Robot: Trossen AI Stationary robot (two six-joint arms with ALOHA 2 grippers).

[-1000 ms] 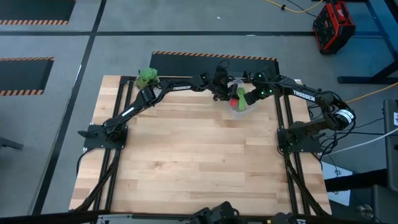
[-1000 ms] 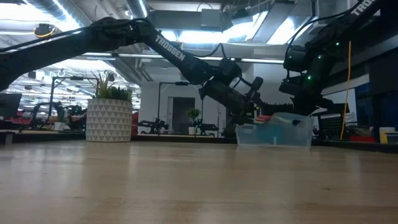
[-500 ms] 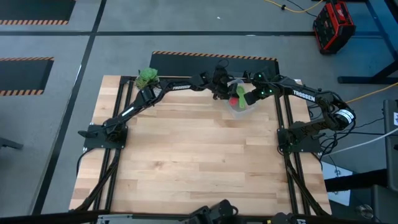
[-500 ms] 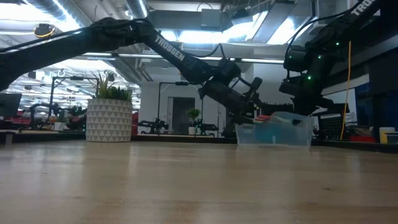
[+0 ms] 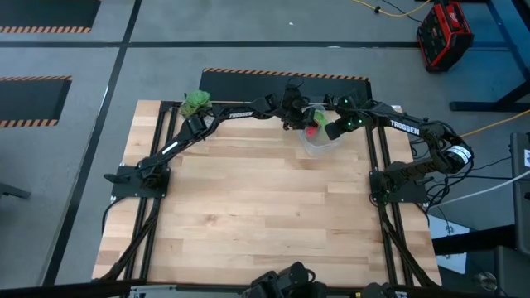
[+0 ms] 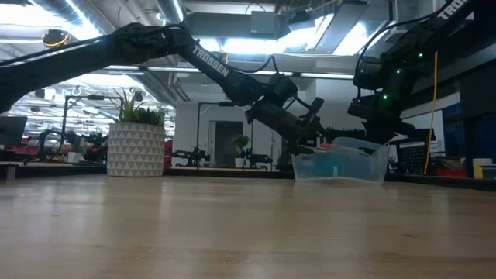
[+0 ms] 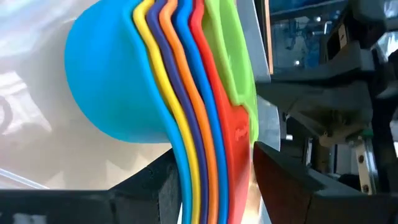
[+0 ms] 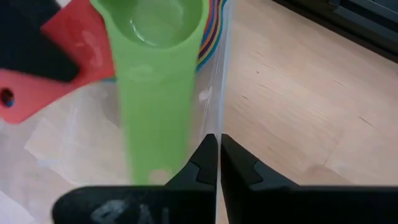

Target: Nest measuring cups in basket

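Item: measuring cups (image 7: pixel 180 93), a nested stack of bright plastic scoops, blue bowl outermost, then yellow, purple, orange, blue, red and green. Location: inside the basket (image 5: pixel 319 142), a clear tub at the far right part of the tabletop (image 5: pixel 265 207), between the two arms.

Left end effector (image 7: pixel 214 180): reaches in from the left side of the basket, its fingers straddling the fanned handles of the stack. The handles sit in the gap; the fingers are set partly apart around them, apparently gripping the bundle so the cups stay together as one.

Right end effector (image 8: pixel 213 163): fully closed, pinching the basket's clear wall at the rim. The likely purpose is to steady the light tub while the other arm works the stack. The green cup (image 8: pixel 155 74) lies topmost, its long handle pointing toward this end effector; a red handle (image 8: pixel 56 68) fans out beside it.

In the low view the basket (image 6: pixel 341 161) looks slightly tipped, its near side raised off the tabletop.

Other: potted plant (image 5: pixel 196 103) at the far left corner, well apart.

Status, judged: nesting appears nearly complete; seating and release remain.
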